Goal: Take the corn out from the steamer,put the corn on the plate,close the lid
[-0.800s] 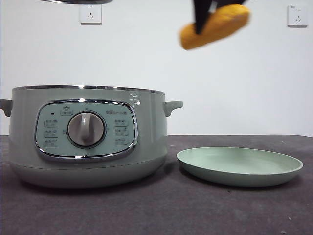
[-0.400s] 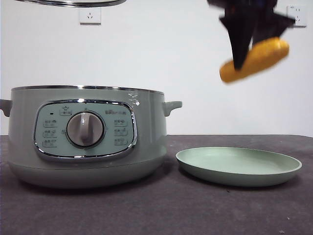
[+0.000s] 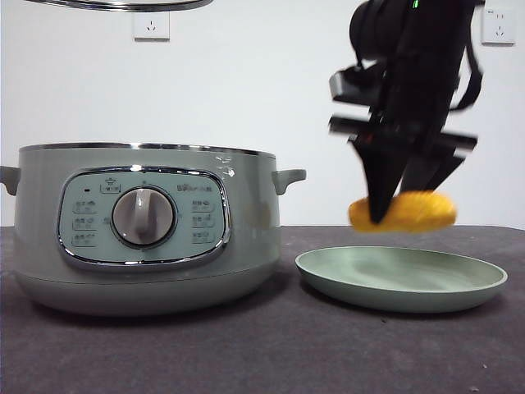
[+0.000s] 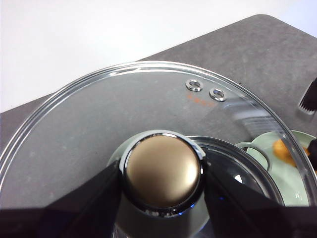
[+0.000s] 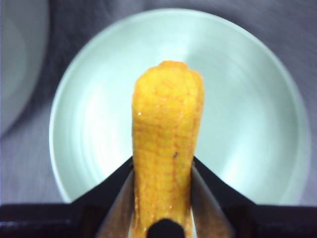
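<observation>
My right gripper [image 3: 394, 215] is shut on the yellow-orange corn [image 3: 404, 212] and holds it level just above the pale green plate [image 3: 400, 279], not touching it. In the right wrist view the corn [image 5: 167, 148] sits between the jaws over the plate [image 5: 247, 89]. My left gripper [image 4: 161, 173] is shut on the knob [image 4: 162, 171] of the glass lid [image 4: 74, 134] and holds it high above the sage-green steamer [image 3: 148, 226]. In the front view only the lid's chrome rim [image 3: 119, 4] shows at the top edge.
The steamer stands open at the left of the dark table [image 3: 262, 353], with the plate to its right. Two wall sockets, one [image 3: 152, 25] at the left and one [image 3: 499, 26] at the right, are on the white wall behind.
My right gripper has carried the corn down, from high above the plate to just above it. The lid stays held up.
</observation>
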`<state>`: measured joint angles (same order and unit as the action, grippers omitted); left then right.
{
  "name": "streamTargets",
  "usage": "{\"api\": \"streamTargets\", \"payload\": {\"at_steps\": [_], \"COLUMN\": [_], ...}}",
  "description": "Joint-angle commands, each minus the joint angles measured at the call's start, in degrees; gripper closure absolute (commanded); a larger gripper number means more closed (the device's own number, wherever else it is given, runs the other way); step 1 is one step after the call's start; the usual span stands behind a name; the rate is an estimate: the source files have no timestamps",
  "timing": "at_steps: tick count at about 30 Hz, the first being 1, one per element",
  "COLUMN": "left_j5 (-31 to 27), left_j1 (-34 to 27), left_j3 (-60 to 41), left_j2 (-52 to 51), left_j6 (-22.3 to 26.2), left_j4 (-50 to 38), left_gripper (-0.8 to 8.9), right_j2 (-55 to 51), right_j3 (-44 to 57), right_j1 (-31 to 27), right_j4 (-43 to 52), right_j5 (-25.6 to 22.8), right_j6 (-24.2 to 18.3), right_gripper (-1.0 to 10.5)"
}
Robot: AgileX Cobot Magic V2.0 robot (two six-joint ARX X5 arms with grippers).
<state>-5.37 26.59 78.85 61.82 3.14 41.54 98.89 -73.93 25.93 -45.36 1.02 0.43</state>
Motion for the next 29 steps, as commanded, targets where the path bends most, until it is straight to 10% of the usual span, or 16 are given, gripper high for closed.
{"api": "streamTargets", "payload": {"at_steps": [1, 11, 19, 29], "left_j5": [-0.1, -0.1, -0.1, 3.2], "left_j1": [0.1, 0.1, 0.1, 0.1], "left_j3": [1.0, 1.0, 1.0, 1.0], "left_j2": [-0.6, -0.6, -0.6, 1.8], "left_j6": [-0.4, -0.3, -0.3, 0.1], "left_j4": [-3.0, -3.0, -3.0, -2.9], "left_gripper": [8.22, 8.22, 8.22, 8.22], "right_j2": [0.5, 1.1, 1.1, -3.1], "right_j3": [4.1, 12.2, 12.2, 12.2], "right_j1": [0.1, 0.0, 0.0, 0.4], "right_j4": [6.8, 15.5, 14.9, 14.8], "right_j5": [-0.1, -0.1, 0.0, 0.1], "right_j6": [1.5, 2.5, 4.2, 5.5], "right_gripper": [9.6, 9.6, 5.8, 5.6]}}
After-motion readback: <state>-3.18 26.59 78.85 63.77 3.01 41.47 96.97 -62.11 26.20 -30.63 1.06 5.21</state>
